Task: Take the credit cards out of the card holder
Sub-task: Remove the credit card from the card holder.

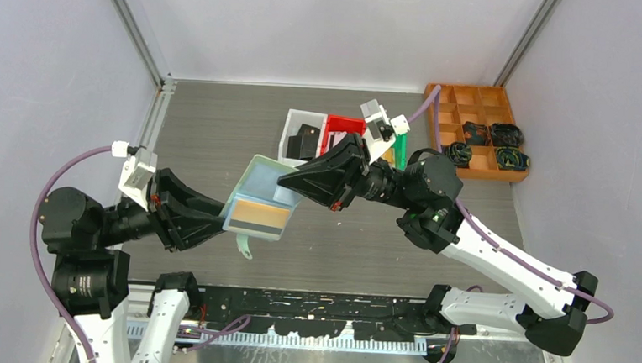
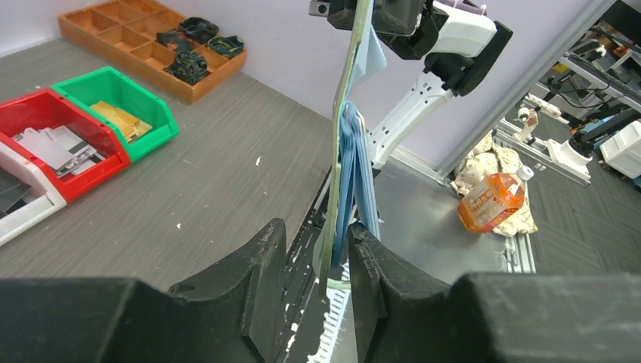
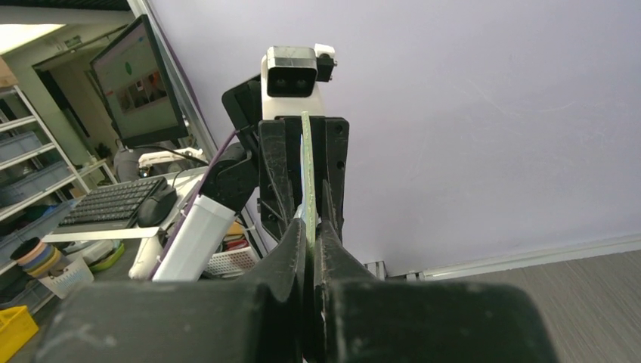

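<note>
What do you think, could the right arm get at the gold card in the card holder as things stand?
Probably not: the right gripper is shut on the card holder, at its far edge, so it would have to let go before reaching the gold card.

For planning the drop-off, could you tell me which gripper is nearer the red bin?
Right. The right gripper is just before the red bin; the left gripper is farther, toward the near left.
</note>
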Available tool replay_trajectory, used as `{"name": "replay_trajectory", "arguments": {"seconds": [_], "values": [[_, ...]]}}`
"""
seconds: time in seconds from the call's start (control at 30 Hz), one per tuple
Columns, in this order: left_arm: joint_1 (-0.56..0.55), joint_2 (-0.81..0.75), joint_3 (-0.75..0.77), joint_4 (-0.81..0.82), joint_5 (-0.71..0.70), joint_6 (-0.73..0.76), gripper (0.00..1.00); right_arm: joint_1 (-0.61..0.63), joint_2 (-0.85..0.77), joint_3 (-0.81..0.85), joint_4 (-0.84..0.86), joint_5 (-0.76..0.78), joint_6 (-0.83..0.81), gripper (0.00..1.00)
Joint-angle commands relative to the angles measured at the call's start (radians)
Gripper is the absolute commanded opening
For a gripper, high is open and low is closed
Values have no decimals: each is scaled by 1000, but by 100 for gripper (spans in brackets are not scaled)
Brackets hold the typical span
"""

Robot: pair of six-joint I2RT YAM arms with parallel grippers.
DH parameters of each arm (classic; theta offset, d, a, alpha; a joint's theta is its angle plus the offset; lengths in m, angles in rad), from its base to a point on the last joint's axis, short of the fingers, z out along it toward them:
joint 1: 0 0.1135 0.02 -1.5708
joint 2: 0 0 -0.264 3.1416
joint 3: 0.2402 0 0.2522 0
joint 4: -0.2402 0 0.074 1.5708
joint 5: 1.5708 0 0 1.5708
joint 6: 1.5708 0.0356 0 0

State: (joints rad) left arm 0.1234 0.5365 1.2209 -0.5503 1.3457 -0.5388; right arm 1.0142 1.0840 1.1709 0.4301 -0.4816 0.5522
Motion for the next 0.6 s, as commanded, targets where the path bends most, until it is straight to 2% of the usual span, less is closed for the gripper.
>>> {"name": "replay_trajectory", "arguments": {"seconds": [0.0, 0.1, 0.2, 0.33, 0.57], "values": [[-1, 0, 53, -68, 31, 95, 37, 0, -8, 57, 0, -11, -3, 1], [-1, 21, 133, -283, 0, 315, 37, 1, -17, 70, -41, -6, -36, 1], [-1, 46, 189, -414, 7, 440, 37, 1, -19, 88, -82, -9, -58, 1], [-1, 51, 193, -436, 29, 455, 36, 1, -15, 100, -94, -19, -57, 1], [-1, 33, 165, -347, 57, 379, 33, 1, 1, 101, -58, -37, -23, 1]]}}
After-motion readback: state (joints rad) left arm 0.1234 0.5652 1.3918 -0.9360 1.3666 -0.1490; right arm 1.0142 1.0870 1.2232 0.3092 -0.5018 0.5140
